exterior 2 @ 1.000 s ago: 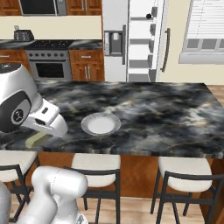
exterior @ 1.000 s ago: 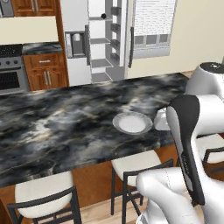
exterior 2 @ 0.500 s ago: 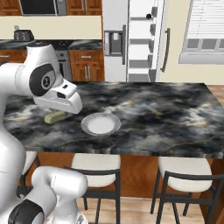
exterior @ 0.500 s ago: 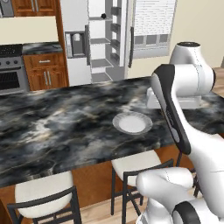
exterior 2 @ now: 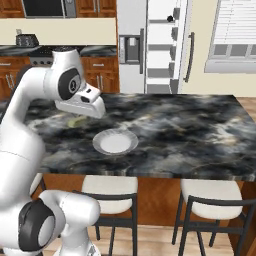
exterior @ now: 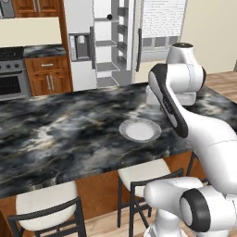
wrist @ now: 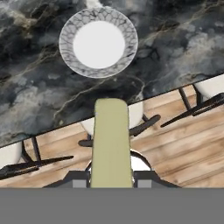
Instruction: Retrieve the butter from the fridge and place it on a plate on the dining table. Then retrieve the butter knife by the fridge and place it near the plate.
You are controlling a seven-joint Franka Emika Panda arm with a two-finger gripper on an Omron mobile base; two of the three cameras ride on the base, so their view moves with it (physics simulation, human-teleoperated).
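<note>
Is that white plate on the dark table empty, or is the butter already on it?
Empty. The plate shows a bare white centre, and the butter is clamped in the gripper.

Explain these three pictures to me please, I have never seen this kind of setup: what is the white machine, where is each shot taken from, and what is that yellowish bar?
The white machine is a robot arm on a driving base in a rendered kitchen. Two pictures come from cameras on the base, behind the arm to its left and right. The third looks along the hand itself. The arm's tool is shut on the butter, the pale yellowish bar. It also peeks out under the hand in the right base view. On the marbled dining table sits a plate with nothing on it yet. Behind stands the fridge with a door open.
</note>
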